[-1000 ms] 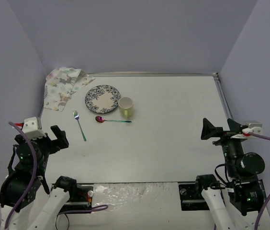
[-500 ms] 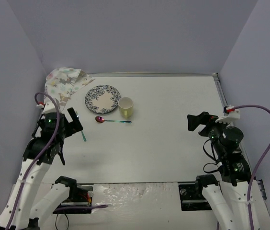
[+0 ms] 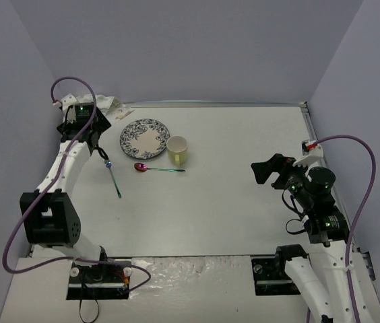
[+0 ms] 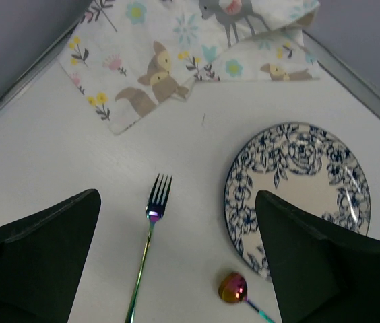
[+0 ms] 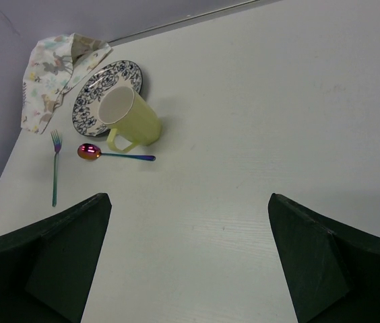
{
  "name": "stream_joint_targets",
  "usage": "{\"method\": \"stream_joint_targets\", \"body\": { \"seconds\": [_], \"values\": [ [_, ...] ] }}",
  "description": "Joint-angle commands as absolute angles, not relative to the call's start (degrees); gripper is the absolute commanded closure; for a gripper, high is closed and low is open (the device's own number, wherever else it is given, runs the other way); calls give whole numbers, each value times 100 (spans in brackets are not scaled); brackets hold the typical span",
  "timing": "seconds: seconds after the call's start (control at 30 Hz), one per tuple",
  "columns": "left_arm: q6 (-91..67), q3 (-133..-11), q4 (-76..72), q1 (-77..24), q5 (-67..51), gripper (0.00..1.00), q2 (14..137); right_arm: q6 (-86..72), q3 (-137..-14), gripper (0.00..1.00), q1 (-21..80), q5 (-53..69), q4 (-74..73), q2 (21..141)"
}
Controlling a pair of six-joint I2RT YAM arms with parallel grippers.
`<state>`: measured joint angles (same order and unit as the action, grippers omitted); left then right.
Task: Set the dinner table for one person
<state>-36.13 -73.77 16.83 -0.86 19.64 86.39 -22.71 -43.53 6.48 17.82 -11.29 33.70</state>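
On the white dinner table (image 3: 230,202), at the far left, lie a blue floral plate (image 3: 144,138) (image 4: 298,195), a pale yellow cup (image 3: 177,150) (image 5: 131,120) beside it, an iridescent spoon (image 3: 156,169) (image 4: 234,289) and a fork (image 3: 112,176) (image 4: 151,235). My left gripper (image 3: 98,138) (image 4: 176,202) hangs open above the fork's head, left of the plate, holding nothing. My right gripper (image 3: 265,171) (image 5: 188,198) hovers open over bare table at the right, pointing toward the cup.
A pastel animal-print cloth (image 3: 89,121) (image 4: 176,60) lies crumpled in the far left corner against the metal rim (image 3: 210,104). Purple walls close in the back and both sides. Both arm bases sit at the near edge.
My left arm has swung from the near left up to the far left, over the fork and beside the cloth. The right arm has reached further in to the left. Both grippers stayed open.
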Motion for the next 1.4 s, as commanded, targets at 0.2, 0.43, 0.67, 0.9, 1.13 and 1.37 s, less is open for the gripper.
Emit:
{"method": "stream_joint_targets", "body": {
  "seconds": [0.2, 0.43, 0.67, 0.9, 1.13, 1.37],
  "values": [
    [-3463, -9813, 700, 587, 2340, 3, 11567, -1884, -4667, 0, 744, 2493, -671, 3575],
    [-3398, -11146, 831, 795, 2367, 3, 13093, -1765, -4589, 0, 770, 2663, -654, 3607],
    [-3430, -11798, 982, 989, 2118, 3, 13815, -1780, -4476, 0, 782, 2700, -617, 3577],
    [-3372, -12186, 1299, 1153, 1641, 65, 14184, -1881, -4395, 0, 791, 2733, -545, 3585],
    [-2852, -11784, 1173, 1257, 1198, 100, 13583, -1936, -4425, 0, 791, 2690, -545, 3498],
    [-2711, -11477, 1397, 1220, 561, 100, 11804, -2027, -4644, 0, 791, 2358, -554, 3430]
  ]
}}
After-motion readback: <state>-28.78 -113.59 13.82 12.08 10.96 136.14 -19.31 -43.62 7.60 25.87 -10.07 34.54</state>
